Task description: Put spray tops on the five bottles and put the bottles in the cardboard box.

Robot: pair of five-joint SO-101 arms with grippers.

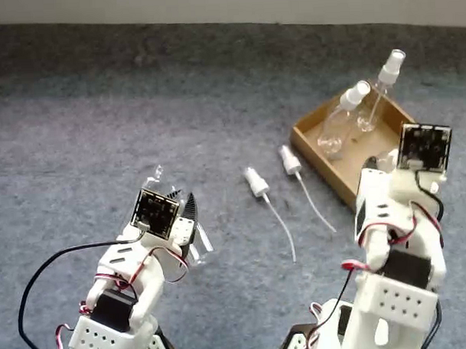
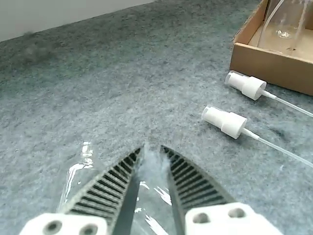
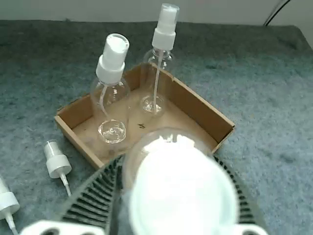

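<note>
Lying beside cardboard box (image 1: 318,160), two spray tops (image 1: 257,182)

surface: grey felt mat (image 1: 93,103), fuzzy, mottled light and dark, spread edge to edge | far edge: pale plain band (image 1: 212,3) running straight across, meeting the mat along a darker seam | lying flat throughout

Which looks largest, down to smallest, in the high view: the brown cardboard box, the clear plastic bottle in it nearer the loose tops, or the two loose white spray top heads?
1. Brown cardboard box.
2. Clear plastic bottle standing in it.
3. Loose white spray top heads, one beside the other: alike, so tied.
</note>
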